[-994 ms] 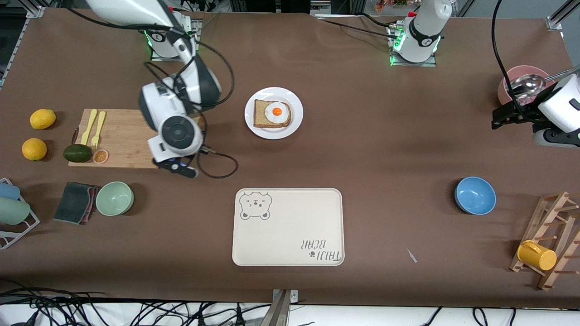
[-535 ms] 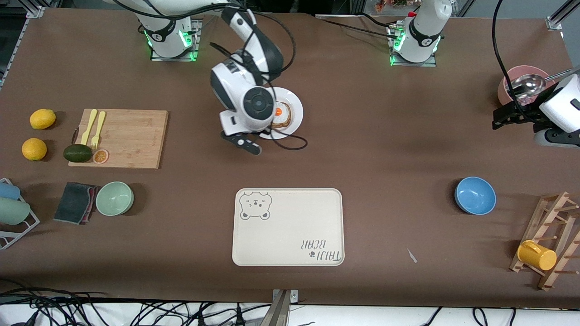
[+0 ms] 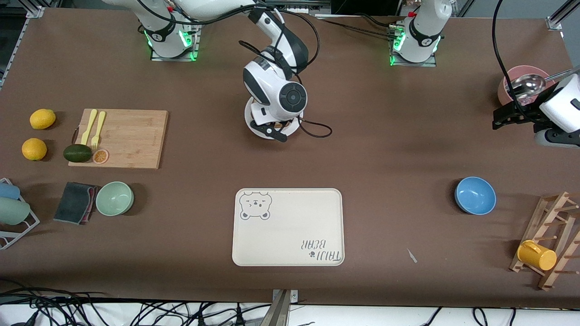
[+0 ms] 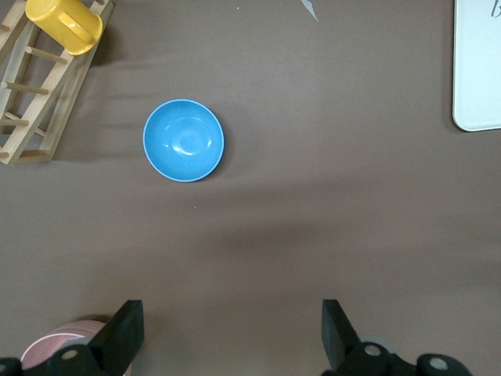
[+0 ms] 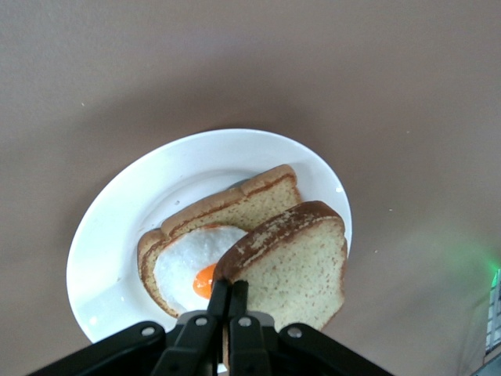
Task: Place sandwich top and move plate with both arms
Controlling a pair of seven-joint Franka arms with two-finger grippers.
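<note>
Across the brown table, the right gripper (image 5: 227, 301), having swung over from the wooden cutting board (image 3: 118, 138), is clamping the pale speckled sandwich top (image 5: 293, 270) over the round white plate (image 5: 117, 227), while the left gripper (image 4: 231, 337) is waiting, spread wide.

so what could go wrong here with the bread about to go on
1. The right gripper pinches the sandwich top by one edge only, over the plate; it could tilt or slip on release.
2. The slice sits off to one side of the bottom bread and fried egg, so it may land askew or overhang the rim.
3. The left gripper waits open near the pink bowl, not yet placed for the shared move.
</note>
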